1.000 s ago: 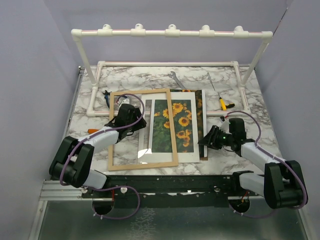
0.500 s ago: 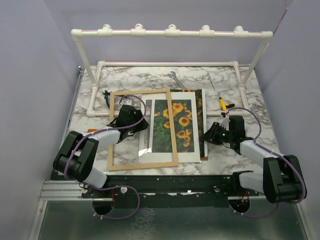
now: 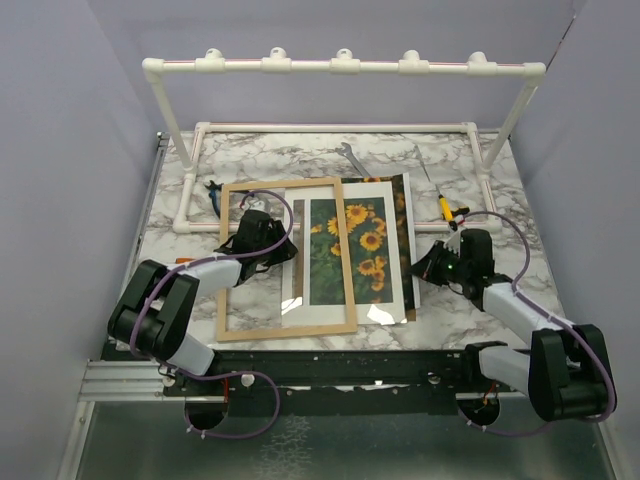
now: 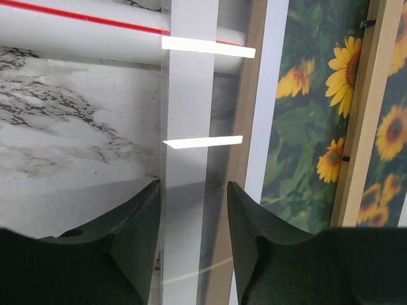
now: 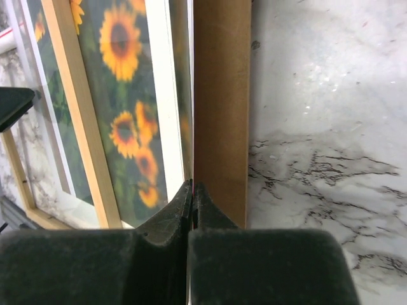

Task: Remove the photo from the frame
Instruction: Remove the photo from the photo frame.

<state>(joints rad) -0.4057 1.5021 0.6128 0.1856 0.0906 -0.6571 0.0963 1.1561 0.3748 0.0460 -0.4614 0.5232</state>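
Two sets of fingers sat low over the marble bench in the top view; the frame lay flat left of centre, the photo partly under its right rail; the left fingers sat inside the frame, the right fingers at the photo's right side; in the left wrist view the left fingers stood apart astride a clear strip; in the right wrist view the right fingers were pressed together at the seam between the photo's edge and the brown backing; whether they pinched a sheet could not be told.
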